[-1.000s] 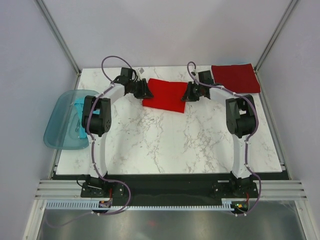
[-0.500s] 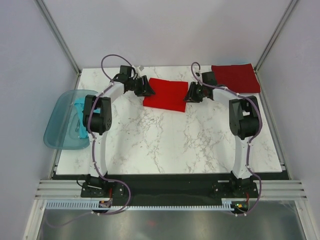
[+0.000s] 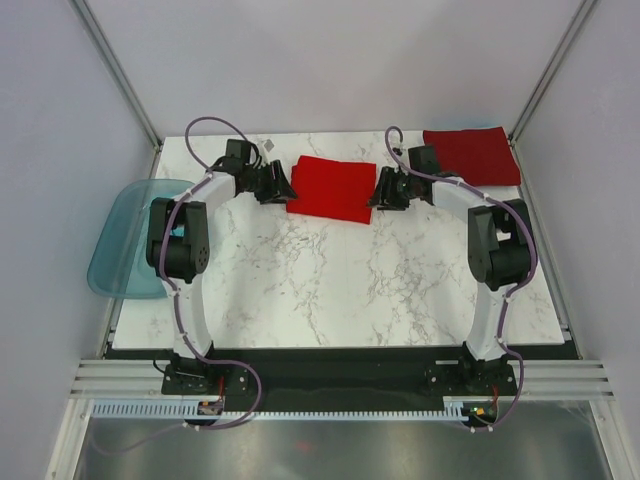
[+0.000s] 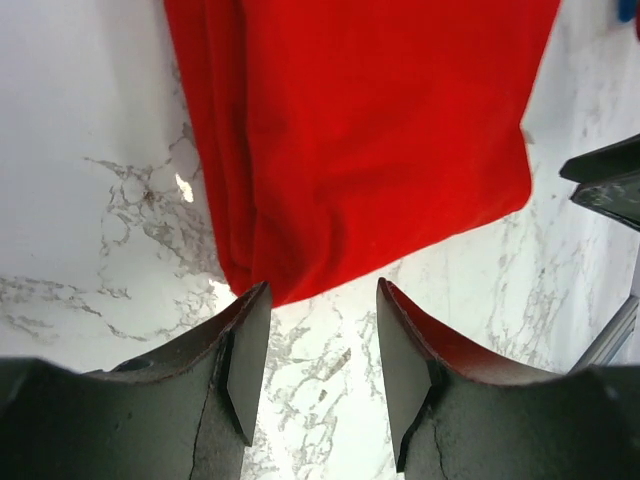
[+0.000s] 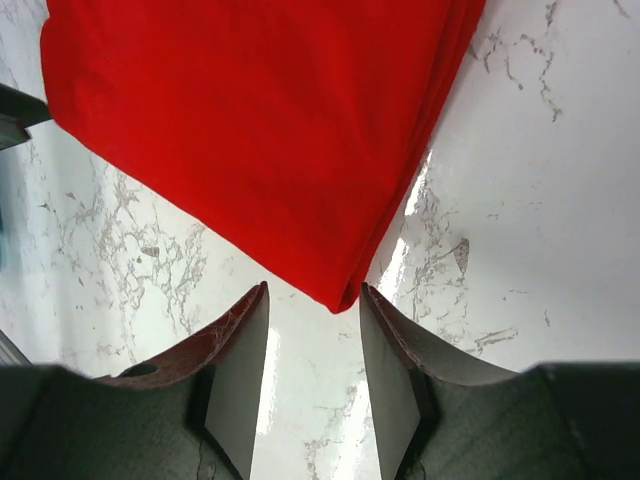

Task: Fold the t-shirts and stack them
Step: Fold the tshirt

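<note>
Plainly, the left fingers [image 4: 246,362] stand parted and empty, with one corner of the folded red t-shirt [image 4: 370,130] just ahead of their gap. The right fingers [image 5: 238,375] stand likewise at its opposite corner. The t-shirt lies far-centre on the worktop [image 3: 330,290].

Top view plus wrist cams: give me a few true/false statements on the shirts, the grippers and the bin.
1. The left gripper and right gripper flank the bright red shirt on opposite sides. True.
2. The left gripper is clamped on that shirt. False: its jaws stand open, with a shirt corner just ahead of the gap.
3. The dark red shirt is stacked on the bright red one. False: it lies apart, at the far right corner of the table.
4. A teal bin sits at the table's left edge. True.
5. The right gripper is open. True.
</note>
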Motion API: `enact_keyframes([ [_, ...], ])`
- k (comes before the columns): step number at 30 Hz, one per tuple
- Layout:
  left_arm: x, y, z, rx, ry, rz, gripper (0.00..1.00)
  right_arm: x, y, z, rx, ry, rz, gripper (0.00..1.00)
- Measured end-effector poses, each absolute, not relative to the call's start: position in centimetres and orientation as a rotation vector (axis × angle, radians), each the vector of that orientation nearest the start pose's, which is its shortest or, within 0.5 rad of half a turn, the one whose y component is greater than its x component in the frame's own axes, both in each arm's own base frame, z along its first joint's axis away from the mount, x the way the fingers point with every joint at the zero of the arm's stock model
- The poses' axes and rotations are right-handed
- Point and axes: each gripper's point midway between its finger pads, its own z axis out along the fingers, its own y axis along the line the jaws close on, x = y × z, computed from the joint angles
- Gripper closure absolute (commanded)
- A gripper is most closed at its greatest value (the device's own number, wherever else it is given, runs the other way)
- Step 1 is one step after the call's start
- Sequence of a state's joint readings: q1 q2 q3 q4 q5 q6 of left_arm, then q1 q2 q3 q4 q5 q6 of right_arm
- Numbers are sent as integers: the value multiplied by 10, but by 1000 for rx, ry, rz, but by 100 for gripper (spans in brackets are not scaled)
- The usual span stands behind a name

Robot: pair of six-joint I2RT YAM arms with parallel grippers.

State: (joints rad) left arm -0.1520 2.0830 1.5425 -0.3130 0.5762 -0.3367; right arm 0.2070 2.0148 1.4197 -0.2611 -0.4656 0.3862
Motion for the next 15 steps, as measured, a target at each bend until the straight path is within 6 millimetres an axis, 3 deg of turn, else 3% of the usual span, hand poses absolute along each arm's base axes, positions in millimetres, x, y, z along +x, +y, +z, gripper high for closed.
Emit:
enact_keyframes([
  [5, 475, -181, 50, 17, 2512, -919, 46, 455, 193, 51, -27, 2510, 846, 50],
  [8, 474, -181, 41, 10, 2529, -919, 46, 449, 194, 32, -41, 2552, 857, 50],
  [11, 474, -179, 33, 0, 2546, -908, 46, 448, 199, 29, -65, 2552, 882, 52],
  [15, 474, -180, 33, 4, 2544, -914, 46, 447, 201, 27, -91, 2551, 872, 71],
])
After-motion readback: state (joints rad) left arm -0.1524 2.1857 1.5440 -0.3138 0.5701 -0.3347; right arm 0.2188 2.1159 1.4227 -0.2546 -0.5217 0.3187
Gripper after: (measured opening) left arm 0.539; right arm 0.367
